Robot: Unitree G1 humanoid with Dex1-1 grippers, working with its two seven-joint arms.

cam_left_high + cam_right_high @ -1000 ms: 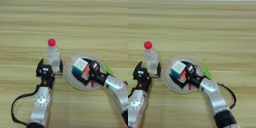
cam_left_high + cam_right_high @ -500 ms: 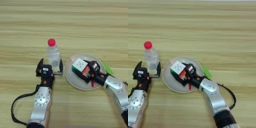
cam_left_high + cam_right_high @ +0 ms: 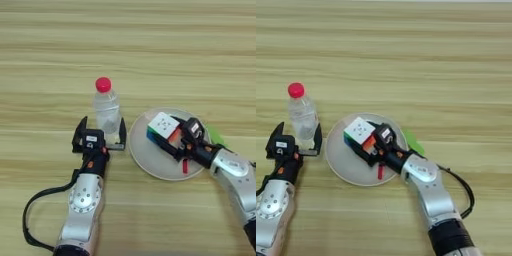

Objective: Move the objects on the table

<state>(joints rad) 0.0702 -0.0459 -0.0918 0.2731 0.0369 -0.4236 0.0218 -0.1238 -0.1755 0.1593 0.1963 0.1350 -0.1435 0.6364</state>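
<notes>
A clear plastic bottle [image 3: 107,111] with a red cap stands upright on the wooden table [image 3: 128,45]. My left gripper [image 3: 100,131] is open around its base, one finger on each side, and the bottle is nearer the right finger. A multicoloured puzzle cube [image 3: 163,128], white face up, is over the left part of a round pale plate [image 3: 150,160]. My right gripper [image 3: 173,141] reaches in from the right and is shut on the cube. The same cube [image 3: 359,133] and right gripper [image 3: 372,146] show in the right eye view.
A small red stick [image 3: 185,167] lies on the plate's near right part. A green scrap [image 3: 413,143] lies on the table just right of the plate. A black cable [image 3: 35,215] loops left of my left arm.
The cube has turned a little in my right gripper and edged slightly away from me. My left gripper and the bottle have not moved.
</notes>
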